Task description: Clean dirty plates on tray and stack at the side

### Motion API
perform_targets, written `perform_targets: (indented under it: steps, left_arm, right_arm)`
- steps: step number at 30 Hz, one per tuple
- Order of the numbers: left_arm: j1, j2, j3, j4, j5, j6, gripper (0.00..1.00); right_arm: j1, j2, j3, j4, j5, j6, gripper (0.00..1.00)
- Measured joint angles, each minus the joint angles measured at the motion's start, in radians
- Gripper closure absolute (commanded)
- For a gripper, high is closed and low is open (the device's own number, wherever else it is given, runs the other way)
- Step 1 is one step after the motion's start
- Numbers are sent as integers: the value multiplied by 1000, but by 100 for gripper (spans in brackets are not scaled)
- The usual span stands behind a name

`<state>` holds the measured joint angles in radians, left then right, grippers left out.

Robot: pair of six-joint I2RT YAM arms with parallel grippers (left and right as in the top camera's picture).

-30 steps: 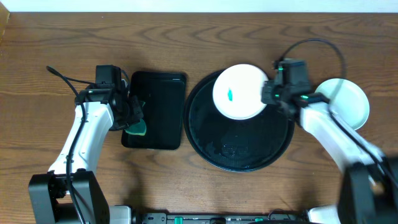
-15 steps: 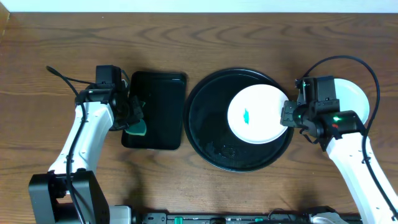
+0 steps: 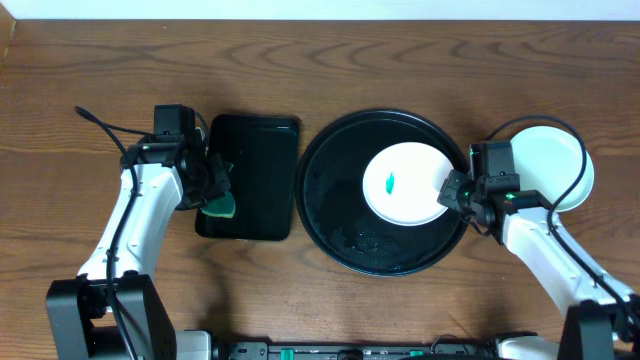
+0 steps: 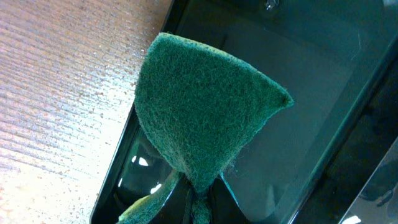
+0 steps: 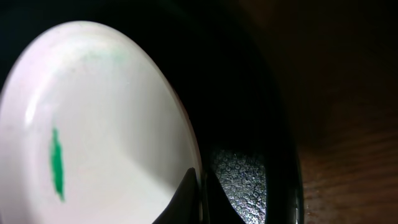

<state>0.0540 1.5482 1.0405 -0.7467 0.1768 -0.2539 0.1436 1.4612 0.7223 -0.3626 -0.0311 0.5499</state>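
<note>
Right tool [image 3: 447, 189] is closed on the right rim of the smeared plate [image 3: 403, 183]. In the right wrist view the rim sits pinched between its two fingers [image 5: 186, 196].

That plate lies within the tray [image 3: 335, 220], in the tray's right half, with its right edge close to the tray rim. A short green smear [image 3: 390, 183] marks the plate left of its centre. Whether the plate rests flat on the tray floor or is slightly raised cannot be told.

A second plate [image 3: 560, 165], white, sits on the tabletop [image 3: 300, 70] at the right of the frame, outside the tray and just beyond the right tool. The right arm and its cable [image 3: 530, 125] cross part of it.

Left tool [image 3: 214, 186] is clamped on a green sponge [image 4: 199, 124], gripping it near its middle so that it spreads out on both sides of the fingertips. The sponge hangs over the left edge of the small tray [image 3: 258, 180], a black rectangular one at centre left of the frame, just beside the round tray. Contact between sponge and small tray cannot be confirmed.
</note>
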Motion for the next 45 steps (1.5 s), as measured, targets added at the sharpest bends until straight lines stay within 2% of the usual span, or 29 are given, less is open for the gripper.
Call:
perform_targets:
  steps: [2,3,4,5,7,8,9,10,12,16,19,24,36,45]
  left_arm:
    - [0,0,-2,12,0,0,92]
    - [0,0,-7,26,0,0,92]
    - [0,0,-14,40,0,0,92]
    - [0,0,-23,50,0,0,92]
    - [0,0,-44,64,0,0,92]
    - [0,0,-53,67,0,0,92]
    - [0,0,-55,68,0,0,93]
    - [0,0,-55,72,0,0,92]
    - [0,-8,-55,75,8,0,93]
    - [0,-41,-53,72,43,0,93]
    - [0,-82,-21,29,63,0,93]
    - [-21,-103,52,-50,65,16,93]
    - [-189,-104,86,-103,18,54,92]
    - [-202,-104,86,-154,3,66,92]
  right_arm:
    - [0,23,0,5,-9,11,99]
    - [0,32,0,5,-16,16,94]
    - [0,40,0,5,-19,19,81]
    - [0,48,0,4,-23,22,63]
    - [0,59,0,0,-31,21,38]
    - [0,62,0,-5,-39,11,29]
    - [0,62,0,-7,-48,-2,25]
    - [0,61,0,-8,-57,-11,12]
    - [-2,58,0,-19,-80,-40,1]
    - [-46,11,69,-158,-127,-101,1]
    - [-132,-61,179,-229,-130,-183,1]
    - [-195,-92,214,-252,-128,-233,1]
    - [-196,-90,214,-266,-130,-256,1]
    - [-196,-90,214,-266,-129,-256,1]
